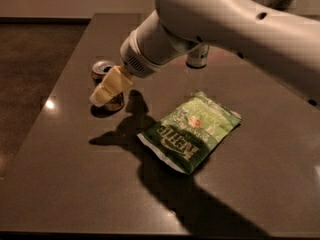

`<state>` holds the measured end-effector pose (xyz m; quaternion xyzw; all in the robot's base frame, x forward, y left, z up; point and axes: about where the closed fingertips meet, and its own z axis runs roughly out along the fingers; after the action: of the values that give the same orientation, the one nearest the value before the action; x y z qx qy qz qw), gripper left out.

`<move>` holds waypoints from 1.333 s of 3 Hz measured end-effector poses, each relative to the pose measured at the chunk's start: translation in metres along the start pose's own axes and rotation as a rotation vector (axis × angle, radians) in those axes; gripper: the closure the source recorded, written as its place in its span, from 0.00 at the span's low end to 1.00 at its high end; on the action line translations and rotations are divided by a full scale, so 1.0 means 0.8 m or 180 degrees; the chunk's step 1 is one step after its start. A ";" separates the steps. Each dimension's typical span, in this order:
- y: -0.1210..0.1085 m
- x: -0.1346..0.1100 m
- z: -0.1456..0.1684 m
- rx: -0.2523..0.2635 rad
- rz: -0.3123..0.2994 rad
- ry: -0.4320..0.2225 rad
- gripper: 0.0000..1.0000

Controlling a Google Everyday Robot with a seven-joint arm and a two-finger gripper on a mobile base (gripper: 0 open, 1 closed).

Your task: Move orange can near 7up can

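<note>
Dark, glossy tabletop [65, 184] carries three things: two cans and one bag. White robot arm [230, 29] reaches in from the upper right and crosses most of the view. One flat green chip bag [192, 131] lies near the middle, well apart from both cans. One 7up can [197, 59] stands at the far side, its upper part hidden behind the arm. One orange can [103, 67] stands upright near the left edge, long axis vertical, silver top facing up. The single pale yellow tool [101, 95] slants down-left across the front of this can, covering its middle; whether it is spread, closed or touching the can cannot be told.
</note>
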<state>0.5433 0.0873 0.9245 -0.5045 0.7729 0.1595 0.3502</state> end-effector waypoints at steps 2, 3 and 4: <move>0.012 -0.012 0.031 -0.0064 -0.0005 0.0001 0.00; 0.013 -0.021 0.038 -0.0073 -0.0018 -0.0009 0.18; 0.011 -0.024 0.040 -0.0089 -0.0021 -0.0014 0.40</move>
<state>0.5523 0.1233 0.9148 -0.5116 0.7681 0.1703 0.3453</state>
